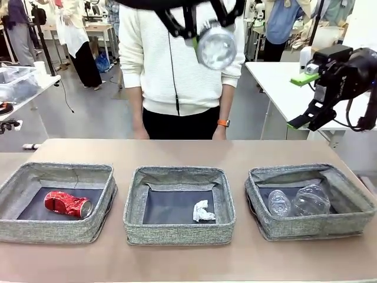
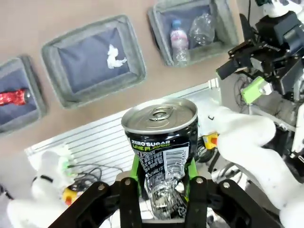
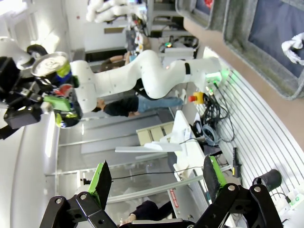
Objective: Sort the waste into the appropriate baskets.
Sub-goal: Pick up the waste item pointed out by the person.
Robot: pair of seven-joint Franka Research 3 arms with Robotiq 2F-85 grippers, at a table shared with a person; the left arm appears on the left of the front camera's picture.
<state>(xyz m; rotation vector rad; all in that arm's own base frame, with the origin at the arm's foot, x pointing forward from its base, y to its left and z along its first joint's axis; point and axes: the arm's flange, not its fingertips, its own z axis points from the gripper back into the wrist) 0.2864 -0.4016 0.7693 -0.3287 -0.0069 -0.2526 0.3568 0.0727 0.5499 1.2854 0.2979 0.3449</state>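
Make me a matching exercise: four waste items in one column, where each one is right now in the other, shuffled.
Items:
1. crushed red can
2. crumpled white paper wad
3. clear bottle with pink label
4. black-and-silver can

Places:
A. right basket
B. held in the left gripper, raised above the table
C. left basket
D. middle basket

Pairs: 1-C, 2-D, 3-A, 4-B

The tan table (image 1: 177,150) carries three grey fabric baskets (image 1: 179,203) in a row.
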